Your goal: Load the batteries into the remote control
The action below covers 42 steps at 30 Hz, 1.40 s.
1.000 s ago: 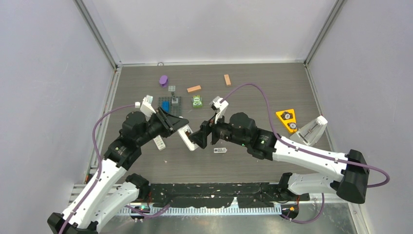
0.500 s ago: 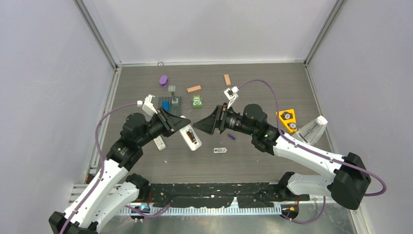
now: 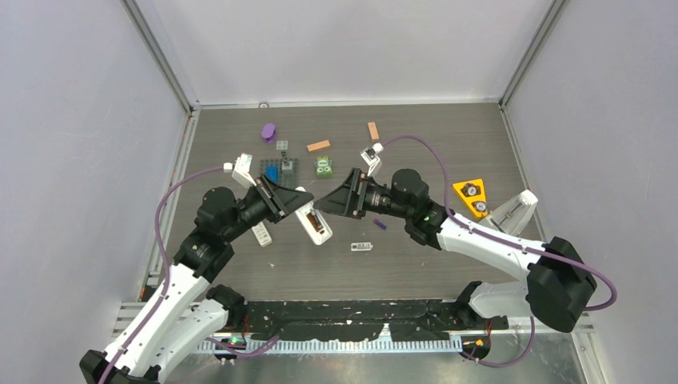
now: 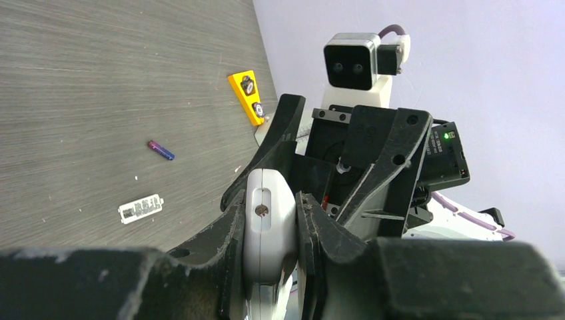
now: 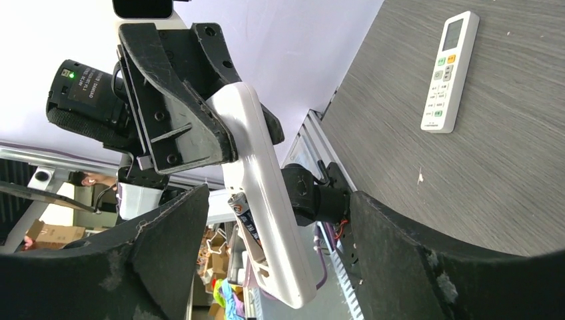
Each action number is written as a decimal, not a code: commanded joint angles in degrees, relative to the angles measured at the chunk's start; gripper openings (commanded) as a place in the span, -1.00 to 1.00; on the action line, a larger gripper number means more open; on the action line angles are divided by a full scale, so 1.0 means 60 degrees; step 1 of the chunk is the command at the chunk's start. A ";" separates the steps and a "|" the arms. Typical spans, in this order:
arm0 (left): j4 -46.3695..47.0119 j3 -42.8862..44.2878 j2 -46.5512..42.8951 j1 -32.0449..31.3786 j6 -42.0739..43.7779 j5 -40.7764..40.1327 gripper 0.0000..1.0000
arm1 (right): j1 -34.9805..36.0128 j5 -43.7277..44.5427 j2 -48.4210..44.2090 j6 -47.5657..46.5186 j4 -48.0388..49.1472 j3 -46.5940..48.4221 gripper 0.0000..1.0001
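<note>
My left gripper [image 3: 302, 210] is shut on a white remote [image 3: 316, 226] and holds it above the table, back side up. In the right wrist view this remote [image 5: 270, 193] has its compartment open, with one dark battery [image 5: 242, 217] sitting tilted in it, one end sticking out. My right gripper [image 3: 326, 205] is open and empty, its jaws wide on either side of the remote's end [image 4: 268, 223] without touching it. A purple battery [image 3: 380, 225] lies on the table, also seen in the left wrist view [image 4: 160, 150]. The other batteries are not in view.
A second white remote [image 5: 450, 72] lies on the table beside my left arm [image 3: 261, 235]. A small white cover [image 3: 362, 247] lies near the front. Two orange-tan blocks [image 3: 318, 146] [image 3: 372, 130], a purple piece [image 3: 269, 131], a green toy [image 3: 323, 166] and a yellow triangle [image 3: 470, 198] lie farther back.
My right gripper turned nearly in place by the remote and stayed open wide. The purple battery on the table came into view. My left gripper still holds the remote, slightly shifted.
</note>
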 commanded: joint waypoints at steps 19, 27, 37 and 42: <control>0.0605 0.0106 -0.0174 0.0000 0.0061 0.0087 -1.00 | -0.0004 -0.0880 0.0893 0.0284 0.0048 0.0901 0.29; 0.0221 0.0477 -0.0113 -0.0001 -0.0005 -0.0102 -1.00 | -0.0007 -0.1021 0.0922 -0.0370 -0.0556 0.1148 0.21; -0.0135 0.0598 -0.0112 0.0000 0.0014 -0.0242 -1.00 | -0.0019 -0.0844 0.0826 -0.0973 -0.1169 0.1299 0.38; -0.0001 0.0411 -0.0111 0.0007 0.0002 -0.0216 -1.00 | -0.0011 -0.0805 0.0875 -0.0604 -0.0804 0.1285 0.65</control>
